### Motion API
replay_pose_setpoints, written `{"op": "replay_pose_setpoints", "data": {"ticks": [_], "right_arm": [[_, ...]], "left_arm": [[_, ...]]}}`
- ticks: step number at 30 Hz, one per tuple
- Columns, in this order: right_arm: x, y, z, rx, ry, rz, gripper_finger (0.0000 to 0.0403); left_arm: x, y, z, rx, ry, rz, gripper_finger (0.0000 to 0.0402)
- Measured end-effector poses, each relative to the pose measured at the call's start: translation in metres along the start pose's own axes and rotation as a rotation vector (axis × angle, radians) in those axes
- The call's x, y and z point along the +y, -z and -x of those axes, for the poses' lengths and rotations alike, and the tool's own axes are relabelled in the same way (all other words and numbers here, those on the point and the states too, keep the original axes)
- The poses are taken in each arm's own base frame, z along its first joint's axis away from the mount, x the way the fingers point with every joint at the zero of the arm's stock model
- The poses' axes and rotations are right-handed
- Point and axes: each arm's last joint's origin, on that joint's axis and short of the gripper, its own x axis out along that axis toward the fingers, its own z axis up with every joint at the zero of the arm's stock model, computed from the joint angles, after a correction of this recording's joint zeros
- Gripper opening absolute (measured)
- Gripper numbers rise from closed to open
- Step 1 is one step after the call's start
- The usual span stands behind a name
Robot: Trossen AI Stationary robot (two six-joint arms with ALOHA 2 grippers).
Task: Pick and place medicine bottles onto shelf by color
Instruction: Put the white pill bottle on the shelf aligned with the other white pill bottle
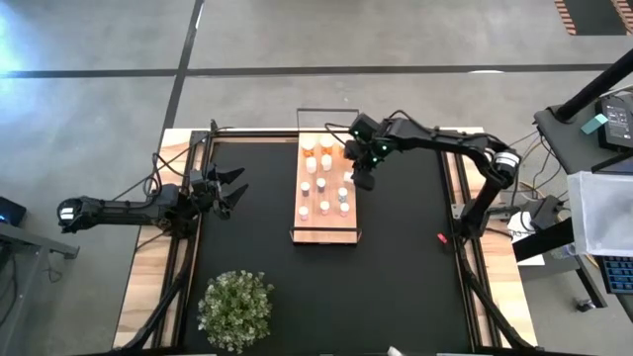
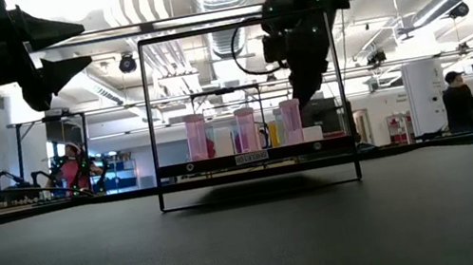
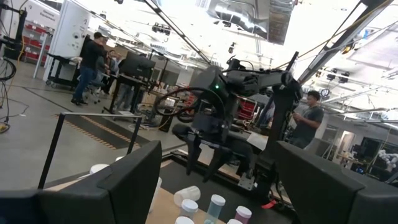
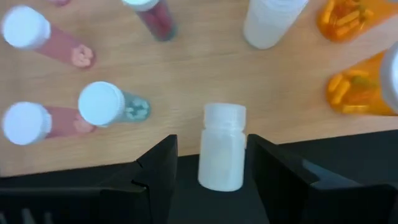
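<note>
High view: the shelf [image 1: 325,220] lies in the middle of the black mat [image 1: 406,267] on the counter [image 1: 143,277], with most of the medicine bottles [image 1: 324,185] standing on its wood in loose rows.
Right end effector [image 1: 362,178]: hangs over the shelf's right edge, toward the far end.
Right end effector state: fingers [image 4: 155,171] spread, one on each side of a white bottle [image 4: 222,146], with a gap showing on both sides, so nothing is gripped.
White bottle: lying on its side at the very edge of the wood, where it meets the mat.
Neighbours on the wood: two orange bottles [image 4: 354,93] to one side; pink bottles [image 4: 43,121] and a pale bluish one [image 4: 112,106], all white-capped, to the other.
Left end effector [image 1: 231,188]: held above the mat's left side, well apart from the shelf, fingers wide apart and empty.
Low view: three pink bottles [image 2: 246,129] stand in a row inside the shelf's black frame [image 2: 149,118].
Other things: a potted plant [image 1: 235,309] at the near edge; a small red item [image 1: 441,237] on the mat to the right of the shelf.
</note>
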Motion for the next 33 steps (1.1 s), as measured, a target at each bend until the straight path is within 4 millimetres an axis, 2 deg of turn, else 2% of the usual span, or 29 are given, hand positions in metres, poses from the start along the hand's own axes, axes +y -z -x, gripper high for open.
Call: {"op": "replay_pose_setpoints", "data": {"ticks": [8, 17, 22, 29, 33], "right_arm": [[0.000, -0.005, -0.008, 0.050, 0.032, 0.023, 0.0197], [-0.001, -0.006, -0.011, 0.058, 0.033, 0.060, 0.0315], [-0.001, -0.006, -0.013, 0.066, 0.060, 0.073, 0.0360], [-0.006, -0.004, -0.028, 0.105, 0.059, 0.057, 0.0368], [-0.007, -0.008, -0.028, 0.124, 0.076, 0.053, 0.0368]], "left_arm": [[0.000, 0.000, 0.000, 0.000, 0.000, 0.000, 0.0295], [0.000, 0.000, 0.000, 0.000, 0.000, 0.000, 0.0295], [0.000, 0.000, 0.000, 0.000, 0.000, 0.000, 0.0295], [0.000, 0.000, 0.000, 0.000, 0.000, 0.000, 0.0295], [0.000, 0.000, 0.000, 0.000, 0.000, 0.000, 0.0295]]}}
